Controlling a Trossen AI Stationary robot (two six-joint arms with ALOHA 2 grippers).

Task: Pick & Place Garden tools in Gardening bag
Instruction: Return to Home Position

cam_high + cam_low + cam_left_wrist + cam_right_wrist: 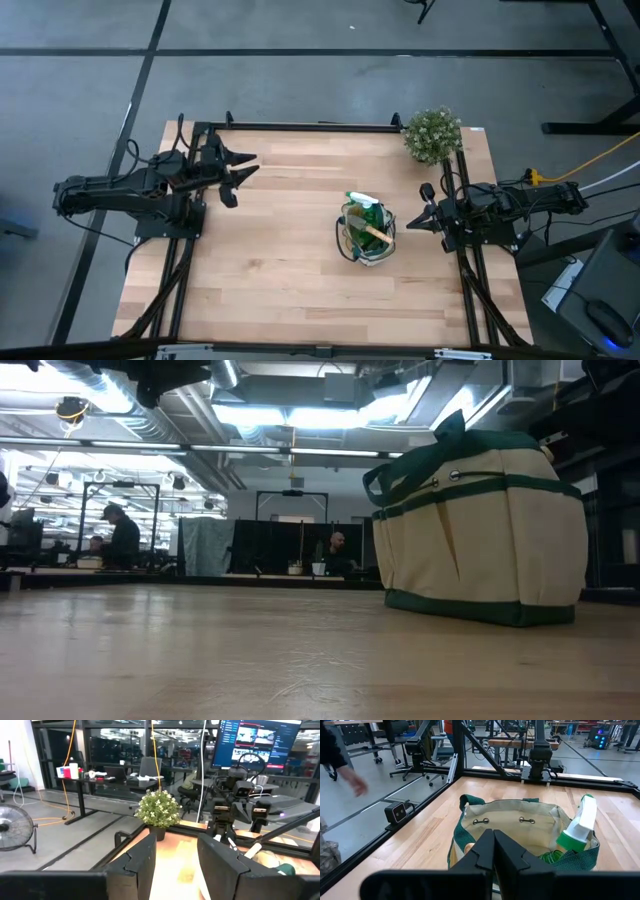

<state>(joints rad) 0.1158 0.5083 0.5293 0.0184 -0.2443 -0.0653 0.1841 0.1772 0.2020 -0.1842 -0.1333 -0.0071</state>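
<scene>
- Wood table (270, 280) bears the bag (343, 240), which stands upright with its mouth open.
- Bag is beige with green trim. Its long axis looks to run across the right gripper's line of aim, so the broad side faces that gripper.
- Plant (432, 134) stands near the bag, beyond its bottle end, and does not touch it.
- Right gripper (418, 222) is just beside the bag without touching it, tips aimed at it, fingers pressed together and holding nothing. It is by far the nearer arm.
- Left gripper (245, 168) is well apart from the bag on the opposite side, fingers spread and empty.
- Bottle (360, 203) stands in the bag at the end toward the plant, white nozzle above the rim.
- Trowel (376, 234) is in the bag, its wooden handle slanting across the mouth.
- Shears cannot be made out in any view.
- Judgement: only the retreat is left. The right arm should pull straight back from the bag so its tips miss the rim.
- Right wrist view shows the bag's inside and the bottle. Low view shows only the outer wall. Only the high view shows both gaps.
</scene>
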